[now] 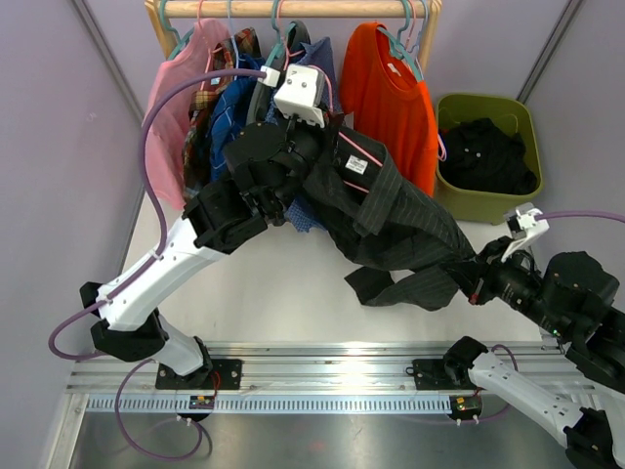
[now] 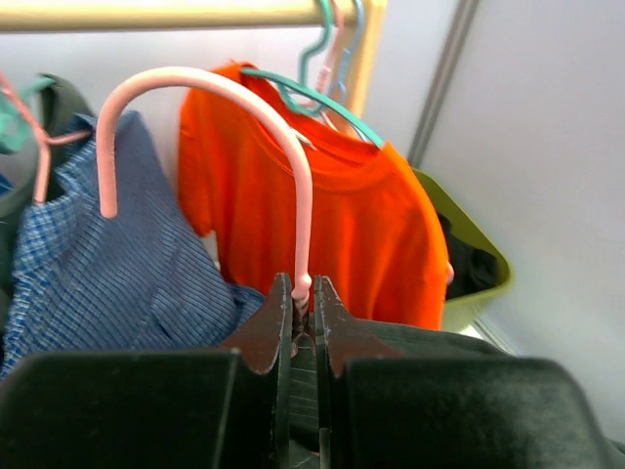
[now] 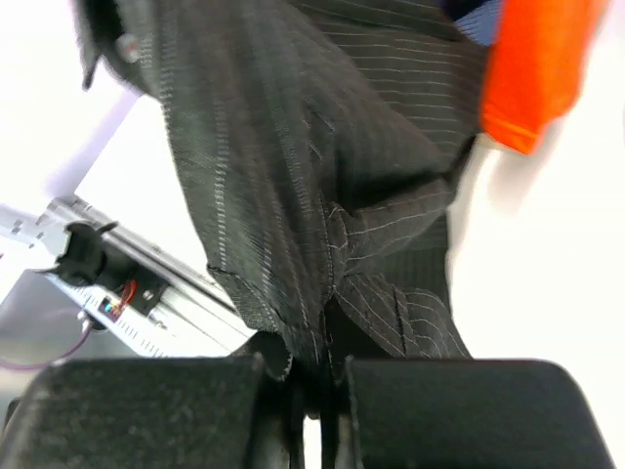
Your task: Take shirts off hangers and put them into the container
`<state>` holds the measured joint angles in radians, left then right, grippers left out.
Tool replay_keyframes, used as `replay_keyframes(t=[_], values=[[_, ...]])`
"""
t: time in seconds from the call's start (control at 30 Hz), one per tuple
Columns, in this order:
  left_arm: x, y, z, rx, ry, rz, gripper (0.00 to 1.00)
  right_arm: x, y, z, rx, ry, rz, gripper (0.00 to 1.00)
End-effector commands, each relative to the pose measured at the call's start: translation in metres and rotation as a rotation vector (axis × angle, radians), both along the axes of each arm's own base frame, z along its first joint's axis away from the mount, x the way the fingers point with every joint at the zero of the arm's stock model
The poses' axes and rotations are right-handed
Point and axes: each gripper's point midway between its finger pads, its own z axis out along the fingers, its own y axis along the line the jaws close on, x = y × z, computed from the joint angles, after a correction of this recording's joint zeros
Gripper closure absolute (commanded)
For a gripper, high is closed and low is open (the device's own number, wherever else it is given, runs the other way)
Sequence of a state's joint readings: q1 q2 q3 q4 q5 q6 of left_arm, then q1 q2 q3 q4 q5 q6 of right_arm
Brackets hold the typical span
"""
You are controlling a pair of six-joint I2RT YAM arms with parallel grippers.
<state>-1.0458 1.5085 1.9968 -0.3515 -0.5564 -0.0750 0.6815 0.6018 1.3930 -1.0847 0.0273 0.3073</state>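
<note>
The left gripper (image 2: pixel 303 295) is pinched tight on the stem of a pink wire hanger (image 2: pixel 244 93), up near the wooden rail (image 1: pixel 293 8) at 12 o'clock. The black pinstriped shirt (image 1: pixel 391 220) drapes from there down towards 4 o'clock, where the right gripper (image 3: pixel 317 379) is clamped on its lower cloth. The olive container (image 1: pixel 479 205) sits at 2 o'clock beside the orange shirt (image 1: pixel 391 98), with a dark garment (image 1: pixel 488 156) inside.

- Strung between the left arm (image 1: pixel 244 195) and the right gripper (image 1: pixel 474 279), high over the table (image 1: pixel 283 293): a black pinstriped shirt (image 1: pixel 391 210).
- Hanging on the wooden rail (image 1: pixel 293 8): orange shirt (image 1: pixel 391 98).
- At right, green bin (image 1: pixel 483 205) holding dark cloth (image 1: pixel 486 156).
</note>
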Motion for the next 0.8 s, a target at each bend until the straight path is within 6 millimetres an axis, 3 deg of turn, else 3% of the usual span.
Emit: replay_keyframes(t=[0.0,0.17,0.2,0.3,0.47,0.73,0.77], values=[[0.009,0.061,0.063,-0.149,-0.135,0.201,1.0,-0.001,-0.029,0.003,-0.031,-0.002,-0.123,1.0],[0.003,0.097,0.072,-0.211,-0.163,0.296,1.0,0.012,-0.085,0.0,-0.102,0.001,-0.441,1.0],[0.004,0.1,0.067,-0.219,-0.164,0.311,1.0,0.019,-0.105,0.0,-0.13,-0.006,-0.569,1.0],[-0.003,0.119,0.067,-0.282,-0.175,0.349,1.0,0.021,-0.134,-0.005,-0.17,0.015,-0.757,1.0],[-0.018,0.141,0.072,-0.353,-0.189,0.339,1.0,0.02,-0.156,-0.007,-0.181,0.014,-0.908,1.0],[-0.026,0.139,0.059,-0.355,-0.138,0.275,1.0,0.02,-0.168,0.007,-0.14,-0.041,-0.978,1.0],[-0.025,0.134,0.047,-0.324,-0.116,0.261,1.0,0.022,-0.164,0.006,-0.145,-0.039,-0.962,1.0]])
